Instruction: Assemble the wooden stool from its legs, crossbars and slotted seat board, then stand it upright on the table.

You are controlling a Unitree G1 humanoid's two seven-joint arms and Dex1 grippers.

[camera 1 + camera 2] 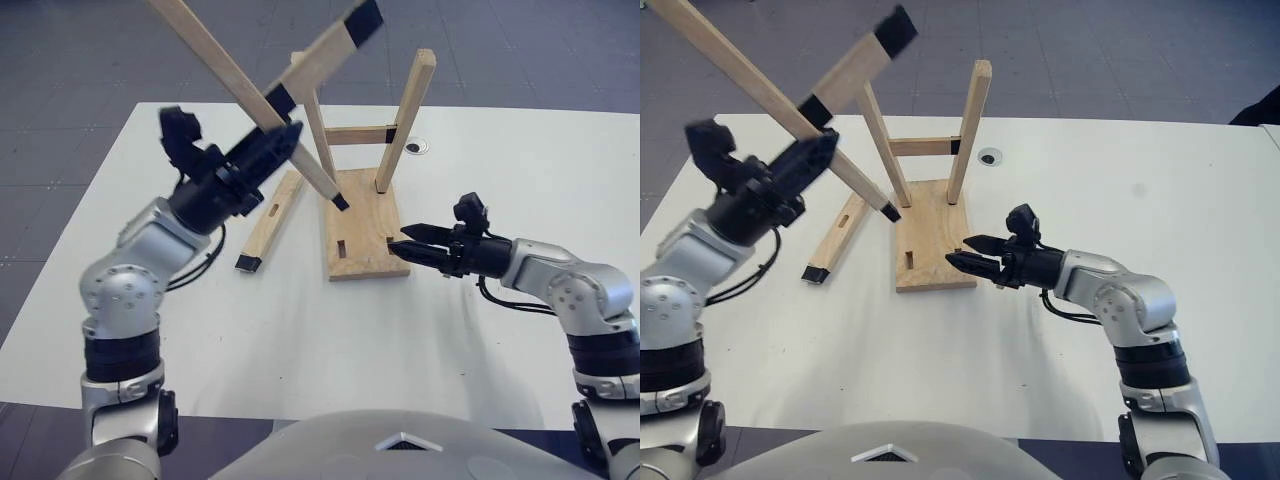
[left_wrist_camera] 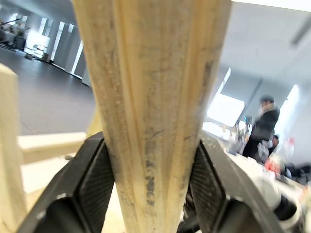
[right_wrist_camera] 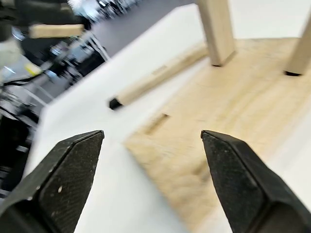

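The slotted seat board (image 1: 362, 245) lies flat on the white table. Two legs (image 1: 406, 120) stand upright in its far end, joined by a crossbar (image 1: 356, 134). My left gripper (image 1: 272, 142) is raised over the table, left of the board, shut on a second leg assembly (image 1: 225, 70). Its long leg slants down so its black tip (image 1: 340, 203) hovers by the board's far left part. In the left wrist view the pads (image 2: 95, 177) clamp the wood (image 2: 155, 97). My right gripper (image 1: 400, 238) is open at the board's near right corner, low over the table.
A loose slotted wooden piece (image 1: 270, 222) with a black end lies on the table left of the board. A small round grommet (image 1: 415, 147) sits in the tabletop behind the standing legs. The table's (image 1: 300, 340) near half is bare.
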